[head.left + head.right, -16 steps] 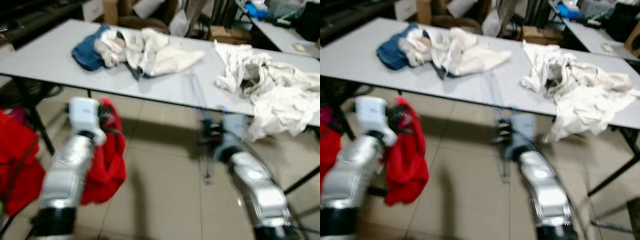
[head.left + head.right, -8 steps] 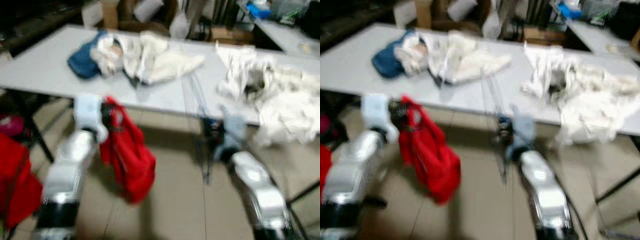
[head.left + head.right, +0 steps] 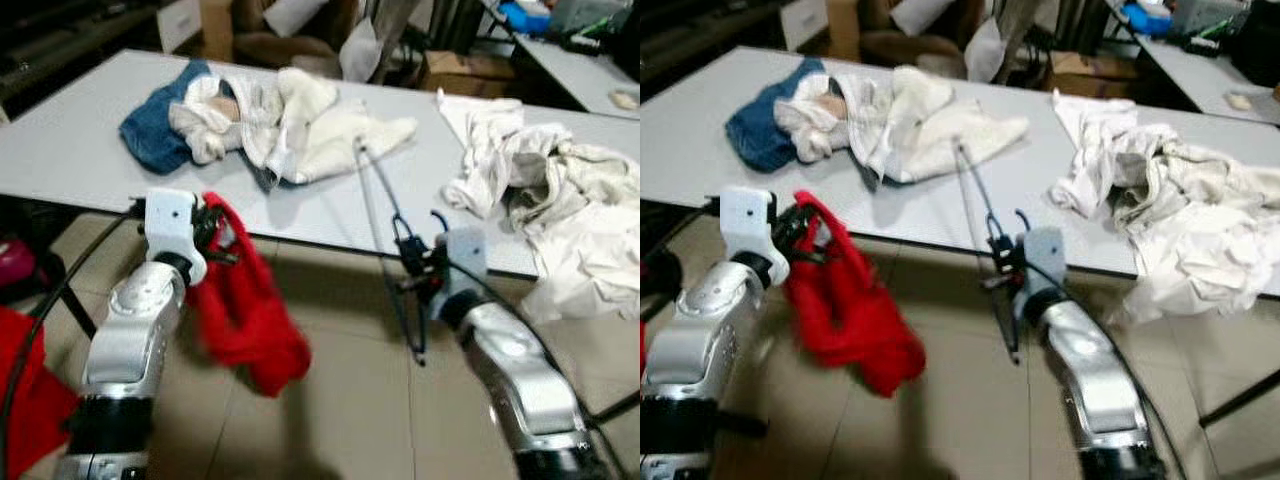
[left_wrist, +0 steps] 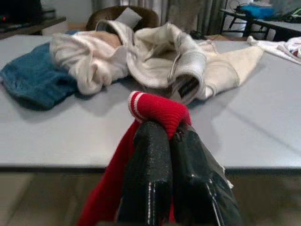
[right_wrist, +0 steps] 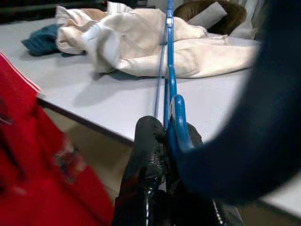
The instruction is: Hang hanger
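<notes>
My left gripper (image 3: 214, 231) is shut on the cuffed edge of a red garment (image 3: 245, 322), which hangs below it in front of the table's near edge. In the left wrist view its fingers (image 4: 151, 160) pinch the red, white-striped cuff (image 4: 157, 108). My right gripper (image 3: 416, 268) is shut on a thin blue wire hanger (image 3: 383, 210) near its hook. One end of the hanger reaches up over the table and the other points down toward the floor. In the right wrist view the blue hanger (image 5: 168, 70) runs out from between the fingers (image 5: 148, 141).
A grey table (image 3: 80, 130) stands just ahead, carrying a blue-and-cream clothes pile (image 3: 270, 110) and a white heap (image 3: 560, 210) at the right. More red cloth (image 3: 25, 390) hangs at the lower left. Tiled floor (image 3: 350, 400) lies below, with a second table (image 3: 590, 70) behind.
The red garment has swung to the right under my left gripper. The view has sharpened and shifted; both grippers keep their holds.
</notes>
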Controlling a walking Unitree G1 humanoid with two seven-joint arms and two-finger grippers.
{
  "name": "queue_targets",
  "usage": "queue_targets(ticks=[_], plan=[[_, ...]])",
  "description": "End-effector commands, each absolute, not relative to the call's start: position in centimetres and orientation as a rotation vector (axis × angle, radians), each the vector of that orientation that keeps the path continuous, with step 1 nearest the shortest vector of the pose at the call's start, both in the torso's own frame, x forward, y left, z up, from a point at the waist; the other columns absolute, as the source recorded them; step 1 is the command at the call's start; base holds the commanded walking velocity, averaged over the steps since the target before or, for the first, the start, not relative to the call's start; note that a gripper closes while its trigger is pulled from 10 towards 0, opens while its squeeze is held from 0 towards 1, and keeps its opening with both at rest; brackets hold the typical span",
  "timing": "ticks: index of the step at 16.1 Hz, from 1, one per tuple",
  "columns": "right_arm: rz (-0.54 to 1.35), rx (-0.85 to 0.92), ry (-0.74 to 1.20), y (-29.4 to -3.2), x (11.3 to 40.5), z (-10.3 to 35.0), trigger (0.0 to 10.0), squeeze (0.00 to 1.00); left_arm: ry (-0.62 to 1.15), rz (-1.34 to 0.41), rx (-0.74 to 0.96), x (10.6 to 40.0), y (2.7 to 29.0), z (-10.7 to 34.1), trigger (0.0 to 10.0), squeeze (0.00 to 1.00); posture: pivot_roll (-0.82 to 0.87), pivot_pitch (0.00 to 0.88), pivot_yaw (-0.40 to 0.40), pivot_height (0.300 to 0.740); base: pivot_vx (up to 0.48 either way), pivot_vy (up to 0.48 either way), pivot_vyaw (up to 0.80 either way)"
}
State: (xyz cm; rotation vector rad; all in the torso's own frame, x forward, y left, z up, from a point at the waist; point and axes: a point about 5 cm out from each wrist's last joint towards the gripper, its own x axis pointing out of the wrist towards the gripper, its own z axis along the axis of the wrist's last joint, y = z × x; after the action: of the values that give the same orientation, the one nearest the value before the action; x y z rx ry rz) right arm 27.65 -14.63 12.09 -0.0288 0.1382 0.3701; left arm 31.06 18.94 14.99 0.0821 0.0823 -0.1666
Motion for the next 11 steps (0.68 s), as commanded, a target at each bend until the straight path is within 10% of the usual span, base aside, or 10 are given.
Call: queue_targets(ticks=[1,11], plan=[[0.374,-0.057,0.124,-16.2,27.8,12.8,10.0,0.0,-0.001,-0.228,0.098,31.9,17.6,17.0,10.0,0.0,-0.08,0.0,-0.039,0.74,0.382,0.0,0.0],[1.107,-0.394,0.34,-20.9,21.7,17.4,10.0,0.0,-0.185,-0.513,0.113,36.3,15.0,24.8,10.0,0.0,-0.1,0.0,-0.037,0.74,0.378,0.0,0.0]])
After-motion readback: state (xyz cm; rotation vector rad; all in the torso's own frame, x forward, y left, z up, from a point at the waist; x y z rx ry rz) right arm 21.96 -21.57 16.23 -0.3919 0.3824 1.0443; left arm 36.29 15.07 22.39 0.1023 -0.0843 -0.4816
